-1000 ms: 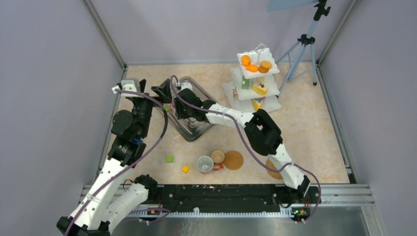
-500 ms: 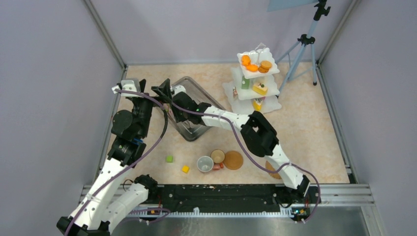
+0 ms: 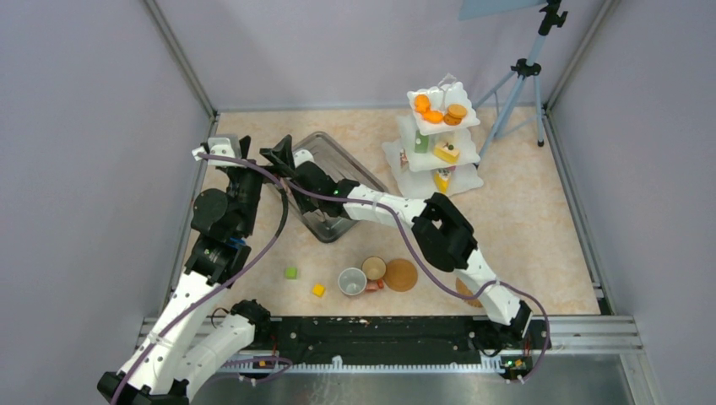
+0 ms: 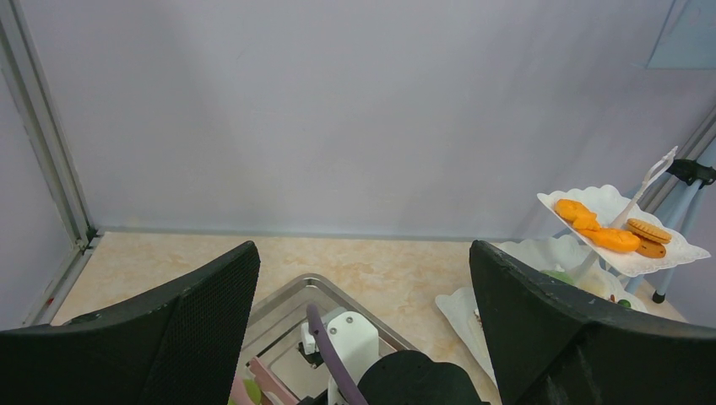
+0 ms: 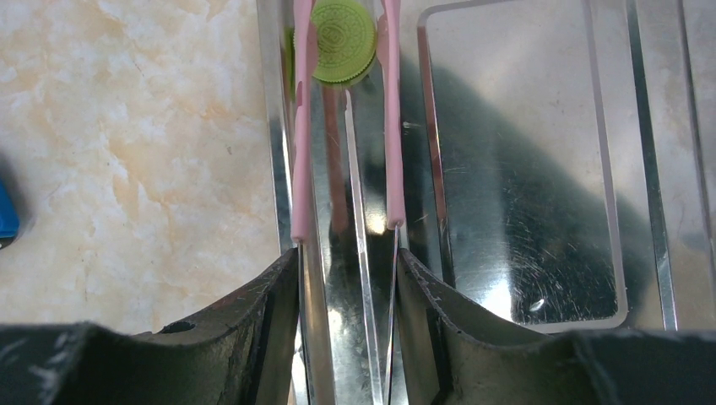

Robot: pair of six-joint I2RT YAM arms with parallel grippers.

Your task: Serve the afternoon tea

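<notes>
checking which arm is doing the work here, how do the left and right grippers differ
The left gripper stands wide open and empty; the right gripper is closed on the pink tongs, which are open around a green cookie. The left gripper faces the back wall; the right gripper points down at the steel tray. Both have black fingers.

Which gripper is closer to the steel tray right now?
Right. The right gripper is over the left rim of the steel tray, clamping pink tongs; the left gripper sits off the tray's left side, jaws open.
</notes>
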